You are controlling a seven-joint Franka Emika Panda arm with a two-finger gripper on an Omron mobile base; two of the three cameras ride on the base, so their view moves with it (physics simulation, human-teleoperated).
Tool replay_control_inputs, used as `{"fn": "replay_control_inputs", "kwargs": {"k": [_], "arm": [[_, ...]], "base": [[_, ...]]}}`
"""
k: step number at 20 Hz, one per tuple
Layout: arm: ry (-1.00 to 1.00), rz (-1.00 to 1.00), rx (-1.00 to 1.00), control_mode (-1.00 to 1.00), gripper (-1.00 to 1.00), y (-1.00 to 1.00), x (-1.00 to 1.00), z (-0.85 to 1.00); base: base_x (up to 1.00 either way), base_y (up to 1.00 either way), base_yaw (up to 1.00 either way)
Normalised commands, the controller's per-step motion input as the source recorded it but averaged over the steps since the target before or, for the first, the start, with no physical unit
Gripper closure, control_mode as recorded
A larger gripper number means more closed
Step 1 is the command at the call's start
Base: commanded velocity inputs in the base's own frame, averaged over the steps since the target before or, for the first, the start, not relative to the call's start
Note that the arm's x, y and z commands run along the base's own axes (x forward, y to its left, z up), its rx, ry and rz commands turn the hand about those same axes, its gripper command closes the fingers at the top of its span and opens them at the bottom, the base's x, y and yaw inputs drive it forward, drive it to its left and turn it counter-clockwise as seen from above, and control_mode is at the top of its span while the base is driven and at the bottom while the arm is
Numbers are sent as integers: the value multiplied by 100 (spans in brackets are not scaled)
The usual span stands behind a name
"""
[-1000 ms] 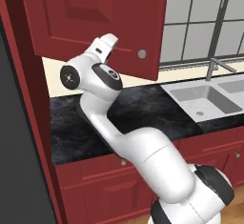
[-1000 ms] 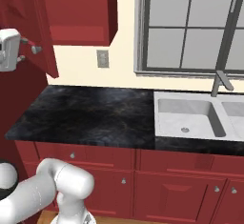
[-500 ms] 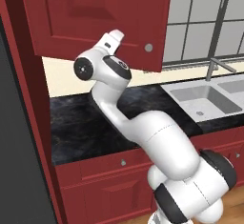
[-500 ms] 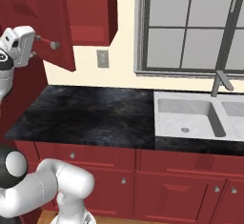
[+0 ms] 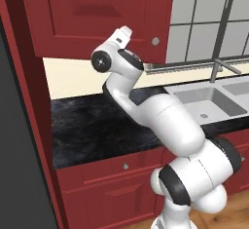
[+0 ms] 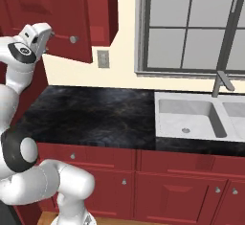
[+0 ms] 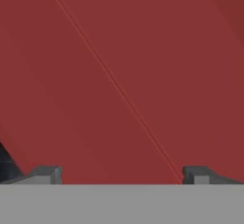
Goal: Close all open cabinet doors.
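Note:
A tall dark-red cabinet door (image 5: 97, 9) hangs open above the counter, swung out from the wall cabinet (image 6: 103, 8), with a small silver knob (image 5: 155, 41) near its lower corner. The same door (image 6: 62, 8) and its knob (image 6: 73, 39) appear at the upper left of the right base view. My gripper (image 5: 125, 31) is raised against the door's face, left of the knob. In the hand view the gripper (image 7: 122, 175) is open, its fingertips (image 7: 47, 174) wide apart with nothing between them, close up to the red door panel (image 7: 124, 75).
Below lies a black stone counter (image 6: 95, 114) with a steel sink (image 6: 186, 118) and a faucet (image 6: 221, 83) on the right under a window (image 6: 191, 23). A wall outlet (image 6: 102, 59) sits beside the cabinet. Red drawer fronts (image 6: 91, 157) run beneath. A dark tall unit (image 5: 19, 150) stands at the left.
The cabinet door has swung toward the cabinet, its knob shifting right in both base views. My hand has moved up and right along with it, staying against the door.

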Motion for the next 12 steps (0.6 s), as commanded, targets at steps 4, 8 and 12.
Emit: {"fn": "replay_control_inputs", "kwargs": {"k": [4, 8, 12], "arm": [[0, 9, 2, -100, -100, -19, 72, -17], [0, 10, 5, -100, -100, -28, 69, -10], [0, 10, 8, -100, -100, -38, 73, -10]], "base": [[0, 0, 0], [0, 0, 0], [0, 0, 0]]}}
